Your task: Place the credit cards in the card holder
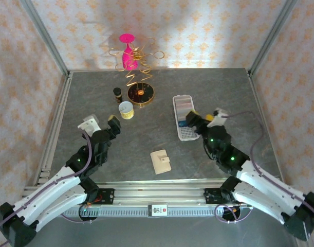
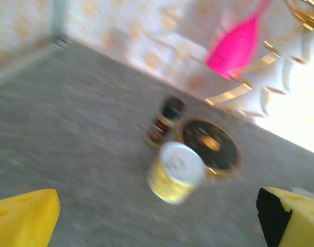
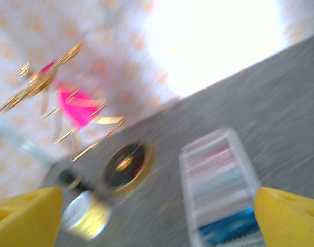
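The card holder (image 1: 180,99) is a long white tray right of the table's middle. It lies lengthwise, and the credit cards (image 1: 183,111) stand in a row inside it. In the blurred right wrist view the card holder (image 3: 186,175) holds several pale cards (image 3: 218,175) in a row and one blue card (image 3: 231,230) nearest me. My right gripper (image 1: 200,119) hovers at the tray's near right end, its yellow fingertips (image 3: 28,213) spread wide, open and empty. My left gripper (image 1: 102,123) is at the left, open and empty, with yellow fingertips (image 2: 23,218) apart over bare table.
A beige snap wallet (image 1: 160,161) lies near the front centre. Ahead of the left gripper stand a yellow tin with a white lid (image 2: 176,172), a small dark bottle (image 2: 164,121) and the round black-and-gold base of a gold wire stand. A pink glass in gold wire (image 1: 128,54) stands at the back.
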`<act>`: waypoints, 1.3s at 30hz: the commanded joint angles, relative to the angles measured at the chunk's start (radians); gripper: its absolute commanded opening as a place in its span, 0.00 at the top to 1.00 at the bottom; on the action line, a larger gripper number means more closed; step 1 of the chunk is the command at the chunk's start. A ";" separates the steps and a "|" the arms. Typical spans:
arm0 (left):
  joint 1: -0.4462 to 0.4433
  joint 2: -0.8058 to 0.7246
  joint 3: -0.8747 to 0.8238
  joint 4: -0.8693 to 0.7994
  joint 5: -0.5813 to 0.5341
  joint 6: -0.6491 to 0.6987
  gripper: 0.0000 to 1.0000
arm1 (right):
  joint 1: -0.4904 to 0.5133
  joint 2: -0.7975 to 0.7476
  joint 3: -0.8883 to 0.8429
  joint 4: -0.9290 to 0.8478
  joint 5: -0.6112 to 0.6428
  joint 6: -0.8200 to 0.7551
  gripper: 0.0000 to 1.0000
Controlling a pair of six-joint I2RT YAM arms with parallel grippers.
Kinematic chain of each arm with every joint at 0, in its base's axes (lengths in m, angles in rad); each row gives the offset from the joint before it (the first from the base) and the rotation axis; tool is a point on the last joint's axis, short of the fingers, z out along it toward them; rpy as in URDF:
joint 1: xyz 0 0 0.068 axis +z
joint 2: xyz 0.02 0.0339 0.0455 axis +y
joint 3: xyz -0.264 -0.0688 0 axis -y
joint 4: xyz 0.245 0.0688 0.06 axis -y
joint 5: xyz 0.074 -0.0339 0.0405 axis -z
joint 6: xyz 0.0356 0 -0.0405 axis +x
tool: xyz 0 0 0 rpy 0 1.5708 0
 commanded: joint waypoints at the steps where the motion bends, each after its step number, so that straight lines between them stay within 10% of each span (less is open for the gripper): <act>1: 0.056 0.011 -0.031 0.197 -0.176 0.194 0.01 | -0.124 -0.022 -0.082 0.158 0.103 -0.207 0.00; 10: 0.301 0.103 -0.265 0.628 -0.197 0.369 0.01 | -0.485 0.184 -0.299 0.595 -0.141 -0.408 0.00; 39: 0.533 0.883 -0.316 1.550 0.371 0.566 0.01 | -0.623 0.804 -0.349 1.261 -0.278 -0.460 0.00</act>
